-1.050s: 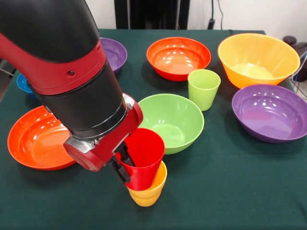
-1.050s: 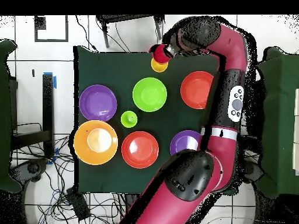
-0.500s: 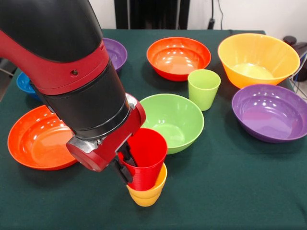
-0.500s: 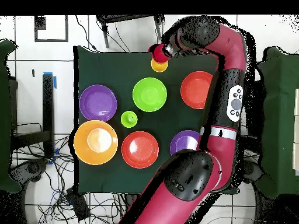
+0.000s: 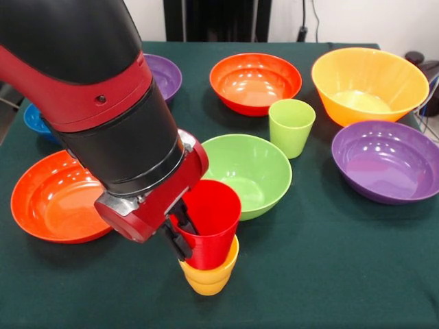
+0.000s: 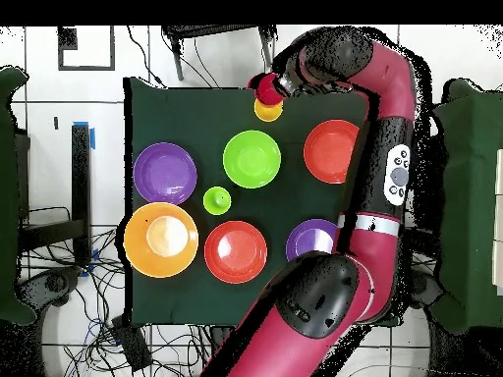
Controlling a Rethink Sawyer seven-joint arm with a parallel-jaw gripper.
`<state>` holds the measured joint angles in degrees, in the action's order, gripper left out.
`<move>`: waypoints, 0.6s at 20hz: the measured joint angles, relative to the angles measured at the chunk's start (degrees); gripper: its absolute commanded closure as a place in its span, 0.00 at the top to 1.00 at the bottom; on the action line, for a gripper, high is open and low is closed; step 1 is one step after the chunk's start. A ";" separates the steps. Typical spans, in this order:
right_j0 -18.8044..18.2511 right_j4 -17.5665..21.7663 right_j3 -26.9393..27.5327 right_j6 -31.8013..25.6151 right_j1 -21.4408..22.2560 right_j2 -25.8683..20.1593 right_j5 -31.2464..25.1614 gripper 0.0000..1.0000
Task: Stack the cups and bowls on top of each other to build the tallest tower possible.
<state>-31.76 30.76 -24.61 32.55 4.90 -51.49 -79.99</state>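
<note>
A red cup point(image 5: 209, 229) is held tilted above a yellow cup point(image 5: 208, 275) near the table's front edge. My gripper point(image 5: 180, 233) is shut on the red cup's left rim, one finger inside and one outside. From above, the red cup point(image 6: 267, 88) overlaps the yellow cup point(image 6: 269, 110) at the table's top edge. A light green bowl point(image 5: 247, 171) stands just behind the pair, with a light green cup point(image 5: 291, 127) beyond it. The arm hides part of the small blue bowl point(image 5: 33, 120) at the far left.
Red-orange bowls sit at the left point(image 5: 48, 199) and the back middle point(image 5: 254, 82). A large orange bowl point(image 5: 367, 82) and a purple bowl point(image 5: 387, 161) stand on the right. Another purple bowl point(image 5: 163, 75) shows behind the arm.
The gripper and the red cup have shifted slightly to the right over the yellow cup. The other pieces have not moved.
</note>
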 measured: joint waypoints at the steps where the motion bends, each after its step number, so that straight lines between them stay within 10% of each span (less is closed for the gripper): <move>1: 0.01 -0.27 -0.09 0.00 0.03 0.54 0.00 0.00; 12: -0.12 -2.79 -0.67 0.00 0.09 3.20 0.00 0.00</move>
<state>-31.89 27.97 -25.28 32.55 4.99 -48.29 -79.99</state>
